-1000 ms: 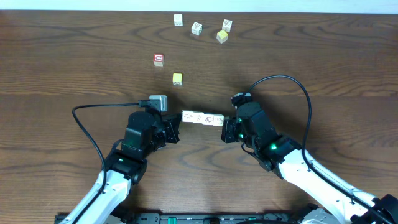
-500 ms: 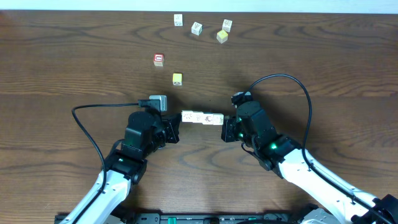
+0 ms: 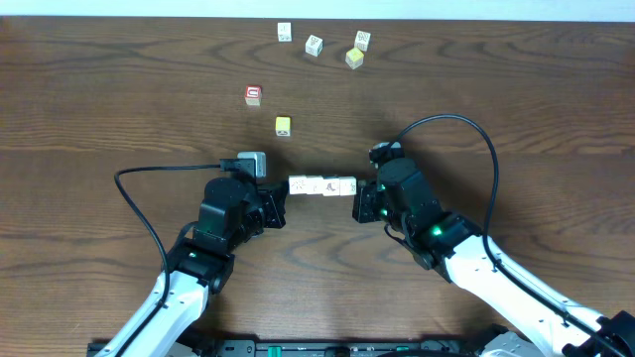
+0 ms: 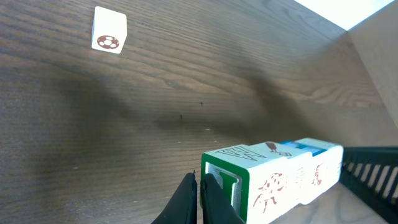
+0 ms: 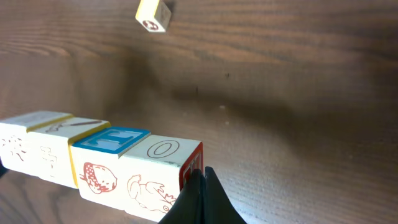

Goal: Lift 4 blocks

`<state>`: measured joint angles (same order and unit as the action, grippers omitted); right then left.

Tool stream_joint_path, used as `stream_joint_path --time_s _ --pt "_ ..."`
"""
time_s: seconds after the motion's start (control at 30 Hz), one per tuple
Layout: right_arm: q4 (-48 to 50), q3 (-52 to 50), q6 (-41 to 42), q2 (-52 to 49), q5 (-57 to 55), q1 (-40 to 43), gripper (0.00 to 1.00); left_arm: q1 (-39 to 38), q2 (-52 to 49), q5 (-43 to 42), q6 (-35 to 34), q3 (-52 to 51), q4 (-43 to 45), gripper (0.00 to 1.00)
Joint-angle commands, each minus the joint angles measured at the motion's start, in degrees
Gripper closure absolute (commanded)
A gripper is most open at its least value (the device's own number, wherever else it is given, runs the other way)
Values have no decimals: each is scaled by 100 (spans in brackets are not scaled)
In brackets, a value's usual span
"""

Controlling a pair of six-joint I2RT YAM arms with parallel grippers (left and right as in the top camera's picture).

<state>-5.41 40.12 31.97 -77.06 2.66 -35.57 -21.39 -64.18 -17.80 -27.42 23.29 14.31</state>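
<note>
Both my claws are closed, the fingers of each pinched together with nothing between them. The four blocks sit end to end in one short row, squeezed lengthwise between the two. My left claw butts its tips against the row's left end; from that wrist, the closed fingers touch the green-framed face of the nearest block. My right claw presses the opposite end, its tips against a red-edged face beside the block marked with an O. From both wrists the row seems to be clear of the wood, its shadow lying apart from it on the table, though I cannot see its underside. Farther out, well apart from the row, stand a yellow cube and a red cube.
</note>
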Motion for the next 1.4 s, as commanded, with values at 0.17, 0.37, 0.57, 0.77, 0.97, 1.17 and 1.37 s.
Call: stream_joint_path --time_s 0.17,0.37,0.57,0.77,0.97,1.17,1.37 --pt "140 483 -140 186 1390 -343 99 -221 33 -1137 -79 214 81 93" --pt "131 483 -138 184 1373 -343 99 -221 33 -1137 -79 214 83 93" --pt "-7 483 -140 184 1296 -343 99 -221 33 -1137 -81 214 83 93" --pt "-74 483 -140 184 1276 -352 99 -221 50 -1139 -103 221 83 93" --pt "-74 483 -140 184 1263 -352 99 -221 199 -1134 -98 282 81 93" --pt "-74 483 -138 184 1263 -352 99 -221 212 -1137 -98 289 76 93" --pt "-74 483 -140 184 1263 -352 99 -221 212 -1134 -96 289 76 93"
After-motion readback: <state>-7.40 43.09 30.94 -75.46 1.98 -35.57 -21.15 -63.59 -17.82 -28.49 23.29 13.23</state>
